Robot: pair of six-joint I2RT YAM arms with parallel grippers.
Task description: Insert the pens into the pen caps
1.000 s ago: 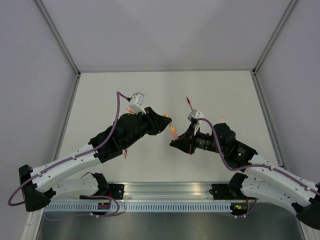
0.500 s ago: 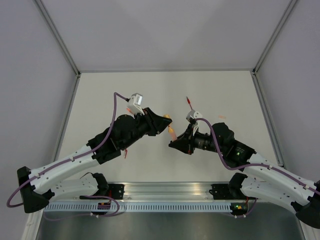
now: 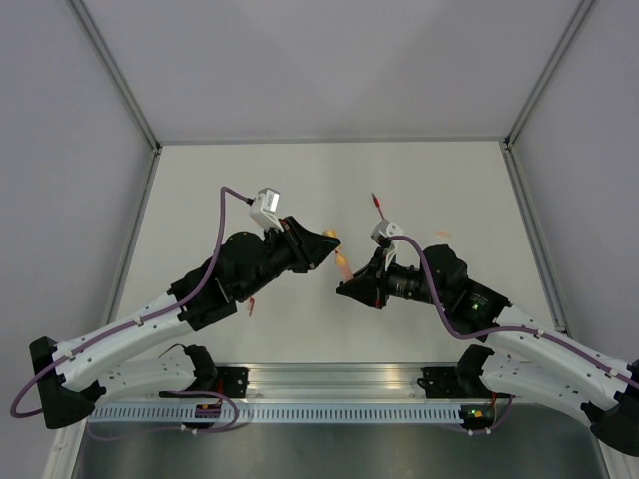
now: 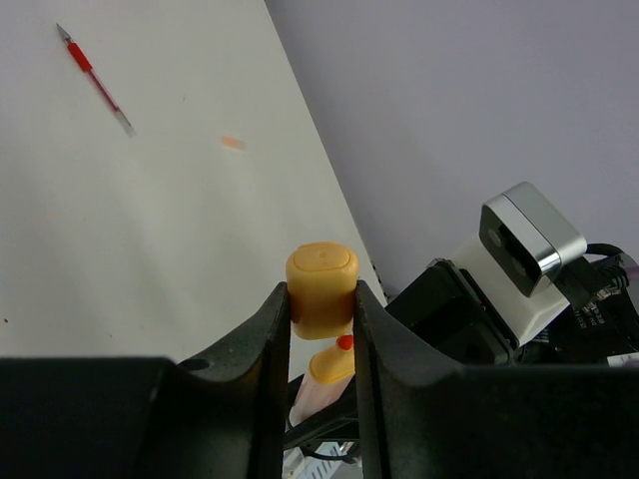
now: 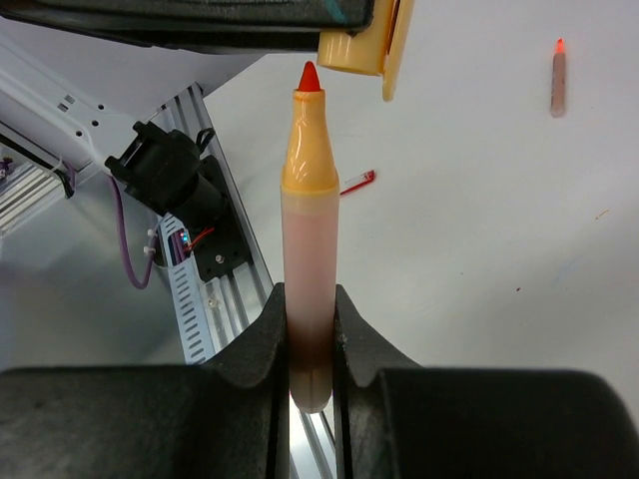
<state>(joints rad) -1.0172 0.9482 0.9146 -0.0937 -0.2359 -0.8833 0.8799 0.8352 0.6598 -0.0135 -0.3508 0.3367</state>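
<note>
My left gripper is shut on a short orange pen cap, held above the table. My right gripper is shut on the lower barrel of the orange-peach pen, whose red tip points up at the cap. The tip stands just outside the cap's mouth, slightly to one side. In the top view the cap and the pen meet between the two arms. A slim red pen lies on the table behind them.
A small peach piece lies on the table to the right of the red pen. A short red-and-clear stub lies under the left arm. A pinkish stick with a red end lies on the table in the right wrist view.
The left arm's wrist has swung a little to the left while its cap stays by the pen tip. The right arm has not moved.
</note>
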